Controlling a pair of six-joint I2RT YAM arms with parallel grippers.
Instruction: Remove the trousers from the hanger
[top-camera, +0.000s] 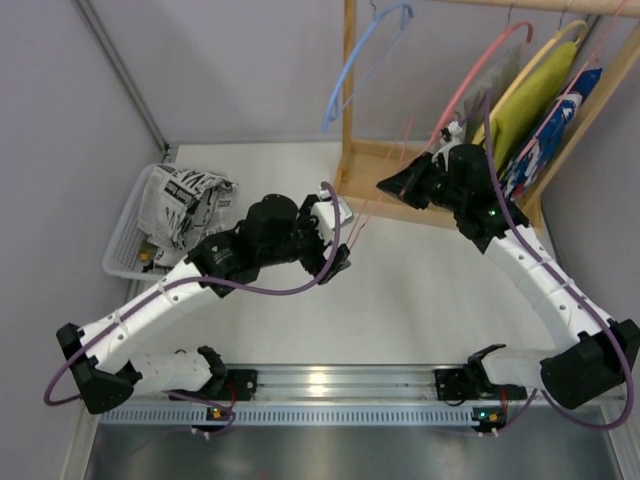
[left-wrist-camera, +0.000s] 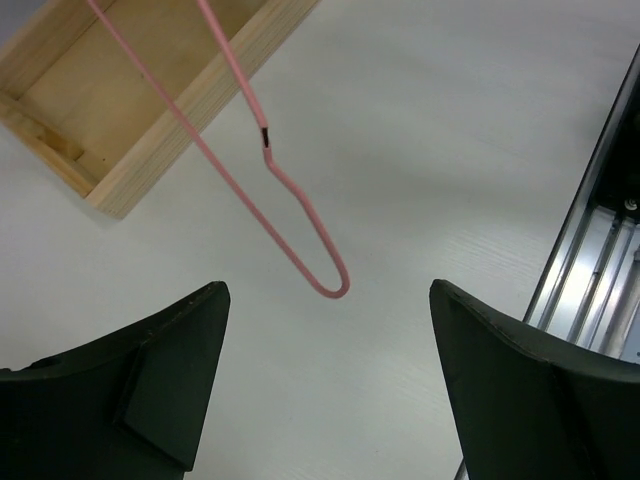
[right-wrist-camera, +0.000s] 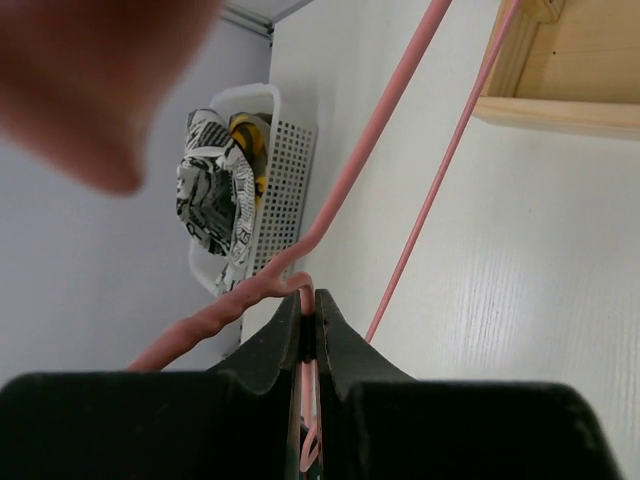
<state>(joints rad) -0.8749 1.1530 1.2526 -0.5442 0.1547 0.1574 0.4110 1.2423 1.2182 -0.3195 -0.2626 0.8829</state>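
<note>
The black-and-white printed trousers (top-camera: 182, 205) lie bunched in a white basket (top-camera: 125, 240) at the left; they also show in the right wrist view (right-wrist-camera: 215, 190). The thin pink wire hanger (top-camera: 398, 150) is bare and slants down over the table. My right gripper (top-camera: 395, 185) is shut on the hanger's wire (right-wrist-camera: 310, 300) near its twisted neck. My left gripper (top-camera: 345, 245) is open and empty, hovering above the table. The hanger's looped end (left-wrist-camera: 335, 285) hangs just beyond the left fingertips and touches neither of them.
A wooden rack (top-camera: 349, 100) with a wooden base (left-wrist-camera: 150, 110) stands at the back right. On it hang a light blue hanger (top-camera: 365, 60), a thicker salmon-pink hanger (top-camera: 480, 70) and olive-and-yellow clothing (top-camera: 530, 95). A metal rail (top-camera: 340, 380) runs along the near edge.
</note>
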